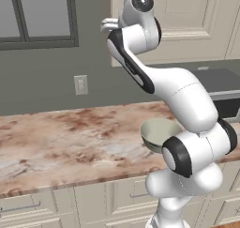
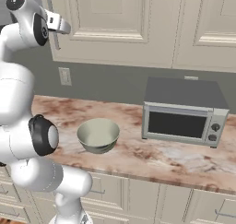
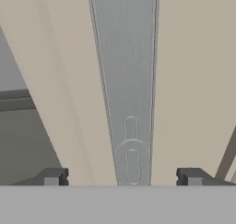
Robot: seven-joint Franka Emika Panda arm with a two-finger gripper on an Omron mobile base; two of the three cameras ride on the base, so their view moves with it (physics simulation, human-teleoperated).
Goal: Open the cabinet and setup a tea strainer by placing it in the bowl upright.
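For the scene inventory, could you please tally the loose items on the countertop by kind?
Bowl: 1
Microwave: 1
Total: 2

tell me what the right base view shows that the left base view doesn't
Right base view alone: the whole front of the microwave, door and knobs included, and a second wall cabinet door to its right.
Left base view alone: most of the window at the upper left.
Both: the bowl on the counter, a wall outlet, the closed cabinet, and the claw raised at its handle.
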